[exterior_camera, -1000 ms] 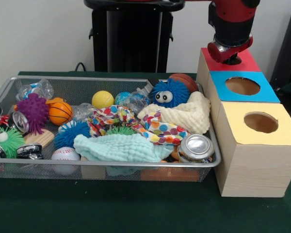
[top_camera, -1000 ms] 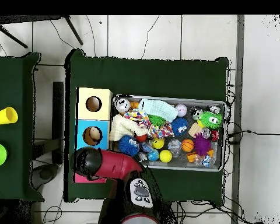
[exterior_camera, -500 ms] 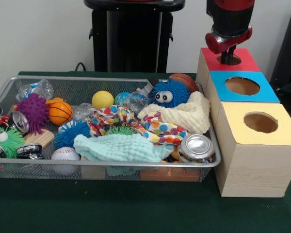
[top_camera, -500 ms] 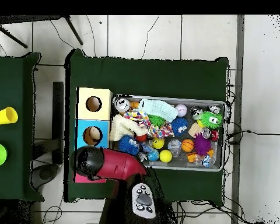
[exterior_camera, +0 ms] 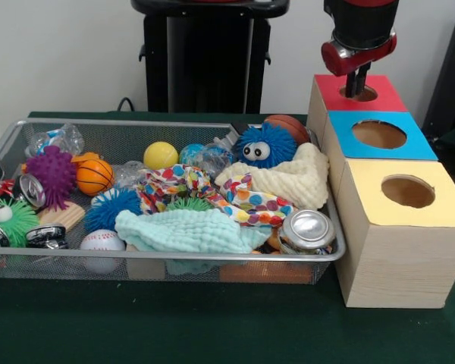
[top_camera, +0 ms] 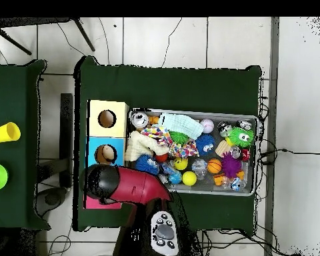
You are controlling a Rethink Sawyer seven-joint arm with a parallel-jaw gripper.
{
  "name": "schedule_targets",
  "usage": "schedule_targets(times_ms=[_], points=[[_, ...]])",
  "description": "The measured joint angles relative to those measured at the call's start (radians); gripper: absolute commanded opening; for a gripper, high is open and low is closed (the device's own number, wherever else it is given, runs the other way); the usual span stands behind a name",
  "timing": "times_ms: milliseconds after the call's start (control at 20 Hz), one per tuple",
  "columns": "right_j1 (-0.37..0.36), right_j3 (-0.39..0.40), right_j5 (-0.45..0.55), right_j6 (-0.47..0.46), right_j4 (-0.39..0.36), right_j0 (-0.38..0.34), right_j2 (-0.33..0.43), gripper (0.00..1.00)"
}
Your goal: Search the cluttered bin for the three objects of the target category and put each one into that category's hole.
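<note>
My gripper (exterior_camera: 356, 83) hangs just above the round hole of the red-topped box (exterior_camera: 379, 98), at the far end of the row of three boxes. Nothing shows beneath it. In the overhead view the arm's black end (top_camera: 103, 183) covers most of that red box. The wire bin (exterior_camera: 136, 122) to the left holds a yellow ball (exterior_camera: 161, 155), an orange basketball (exterior_camera: 95, 176), a baseball (exterior_camera: 102, 241), a brown ball (exterior_camera: 288, 127), a mint cloth (exterior_camera: 186, 230), a cream cloth (exterior_camera: 288, 180), a dotted cloth (exterior_camera: 250, 203) and a can (exterior_camera: 307, 227).
The blue-topped box (exterior_camera: 379, 134) and the yellow-topped box (exterior_camera: 407, 191) stand against the bin's right side. Spiky toys lie in the bin: purple (exterior_camera: 53, 173), blue with eyes (exterior_camera: 265, 145), green (exterior_camera: 15, 221). Two cups (top_camera: 4, 132) stand on a side table.
The gripper has risen and shifted slightly, staying over the red box's hole. The arm's elbow has swung in the overhead view. Nothing in the bin has moved.
</note>
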Motion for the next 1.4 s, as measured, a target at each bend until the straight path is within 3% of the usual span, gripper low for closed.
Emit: schedule_targets(times_ms=[1050, 1400], points=[[-0.036, -0.029, 0.003, 0.058, -0.001, 0.001, -0.052, 0.00], [-0.066, -0.054, -0.038, 0.058, -0.001, 0.001, -0.119, 0.00]])
